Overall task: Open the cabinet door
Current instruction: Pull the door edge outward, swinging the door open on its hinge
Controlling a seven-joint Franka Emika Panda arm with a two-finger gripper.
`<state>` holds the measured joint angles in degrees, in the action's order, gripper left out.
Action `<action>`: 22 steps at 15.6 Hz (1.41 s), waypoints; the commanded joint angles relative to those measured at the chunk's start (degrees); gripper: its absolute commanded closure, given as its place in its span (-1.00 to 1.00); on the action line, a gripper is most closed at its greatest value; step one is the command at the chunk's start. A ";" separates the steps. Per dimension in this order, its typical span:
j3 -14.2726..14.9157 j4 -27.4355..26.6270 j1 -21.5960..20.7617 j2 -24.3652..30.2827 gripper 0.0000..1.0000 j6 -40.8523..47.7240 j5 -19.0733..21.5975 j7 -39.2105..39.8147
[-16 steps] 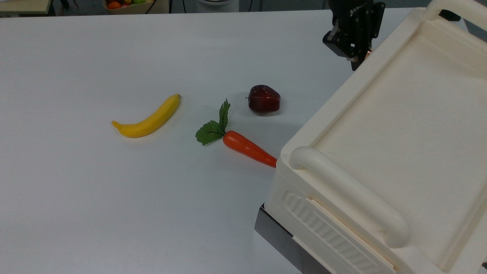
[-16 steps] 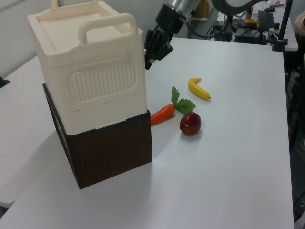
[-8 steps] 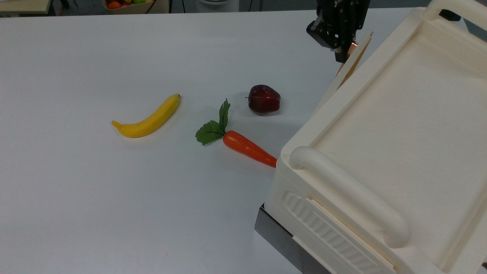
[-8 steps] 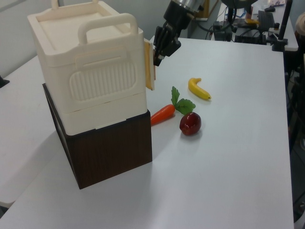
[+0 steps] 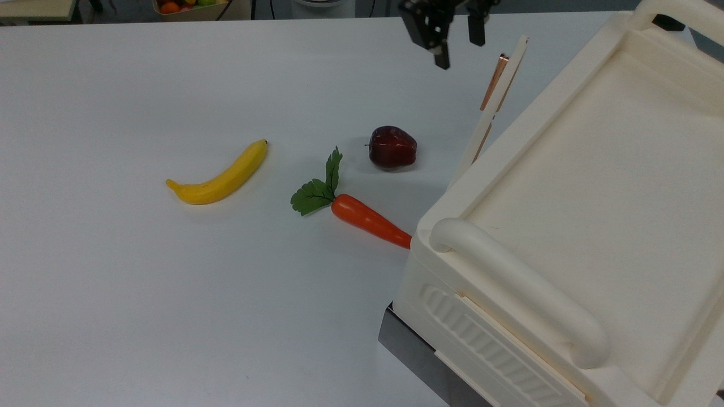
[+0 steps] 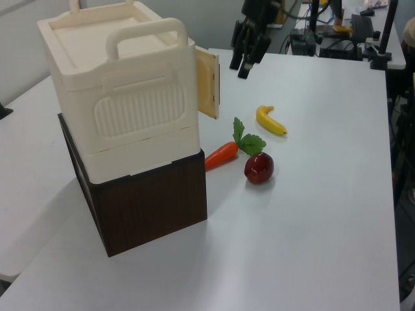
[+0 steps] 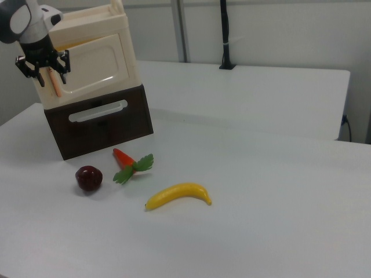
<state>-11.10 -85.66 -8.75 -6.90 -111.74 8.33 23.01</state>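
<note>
The cream cabinet (image 5: 588, 186) stands on a dark base (image 6: 149, 201). Its cabinet door (image 5: 491, 107) stands ajar, seen edge-on in the top view, with the copper bar handle (image 5: 494, 81) near its free end. In the left view the door (image 6: 207, 84) swings out from the cabinet's right side. In the right view the door (image 7: 95, 62) shows its recessed rectangle and its handle (image 7: 55, 83). My gripper (image 5: 458, 46) hangs open to the top view's left of the handle, apart from it and holding nothing. It also appears as the gripper (image 6: 244, 63) and the gripper (image 7: 43, 65).
On the white table lie a dark red apple (image 5: 392, 147), a carrot with green leaves (image 5: 367, 219) and a banana (image 5: 220, 176), all to the top view's left of the cabinet. The dark base has a drawer with a pale handle (image 7: 97, 112).
My gripper has let go of the copper handle, opened and moved away to the top view's left. The door has swung further out from the cabinet.
</note>
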 commanded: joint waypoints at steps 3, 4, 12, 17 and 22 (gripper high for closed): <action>0.30 1.71 1.20 3.74 -0.90 2.32 0.29 -1.82; 0.12 1.90 1.11 3.65 -0.96 1.71 0.20 -3.05; -1.29 4.10 -4.59 0.93 -1.00 -8.56 -0.06 -6.30; -1.38 3.83 -8.38 -1.44 -1.00 -14.81 -5.68 -14.73; -1.29 2.87 -8.30 -1.62 -1.00 -14.74 -7.45 -18.70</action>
<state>-12.58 -82.02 -16.98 -9.00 -126.25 1.72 6.63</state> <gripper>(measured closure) 0.000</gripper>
